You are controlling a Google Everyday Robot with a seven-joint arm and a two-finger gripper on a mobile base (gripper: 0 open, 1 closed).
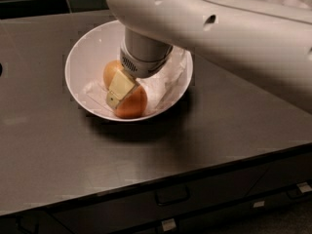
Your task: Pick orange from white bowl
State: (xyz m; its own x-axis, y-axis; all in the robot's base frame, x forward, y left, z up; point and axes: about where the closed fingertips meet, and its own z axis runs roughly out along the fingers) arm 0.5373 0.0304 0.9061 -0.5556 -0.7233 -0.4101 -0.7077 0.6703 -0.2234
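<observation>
The gripper (120, 91) is low inside the white bowl (80, 62), between the orange (134, 105) on the near side and a duller fruit (110, 72) farther left. I cannot tell its grasp. The orange may roll away on the paper (165, 82).
</observation>
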